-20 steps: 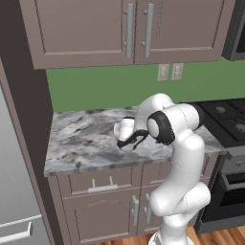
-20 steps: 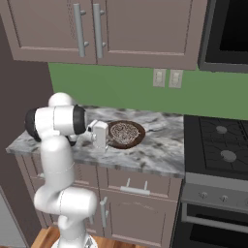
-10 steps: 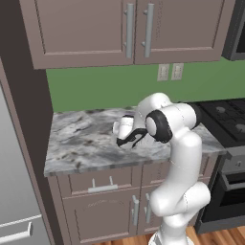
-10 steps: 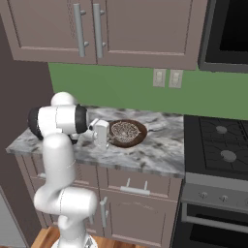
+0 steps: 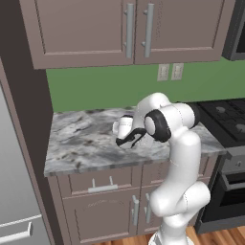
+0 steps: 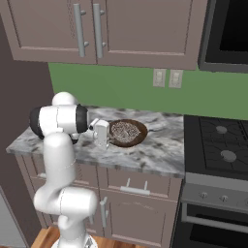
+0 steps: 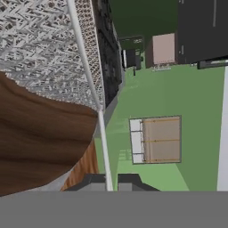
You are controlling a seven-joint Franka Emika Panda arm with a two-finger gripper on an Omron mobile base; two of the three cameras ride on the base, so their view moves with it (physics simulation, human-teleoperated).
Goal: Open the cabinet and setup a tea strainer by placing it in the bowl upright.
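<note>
Jaws closed on the thin silver handle of the tea strainer (image 7: 53, 53); in the hand view the two dark fingertips (image 7: 93, 181) stand a little apart at the bottom with the handle rising straight out from between them. Gripper (image 7: 107, 182) pinches that handle and nothing else.

Strainer mesh spreads up and to the left of the rim in the hand view, very close to the lens. Below the mesh lies the dark brown wood-grain wall of the bowl (image 7: 40, 142), so the strainer sits inside or over the bowl; whether it touches the bottom cannot be told.

Right base view: bowl (image 6: 139, 136) stands on the grey marbled counter (image 6: 160, 155), silvery mesh of the strainer (image 6: 124, 131) filling most of it. White hand of the gripper (image 6: 101, 133) is just beside the bowl's left rim, level with it.

Left base view: the hand (image 5: 125, 132) is held low over the counter (image 5: 81, 143), in front of the arm's elbow; the bowl is hidden behind the arm.

Above the counter, paired-door wall cabinets (image 6: 116, 29) with grey bar handles, both doors closed. Stove (image 6: 218, 145) to the right of the counter.
</note>
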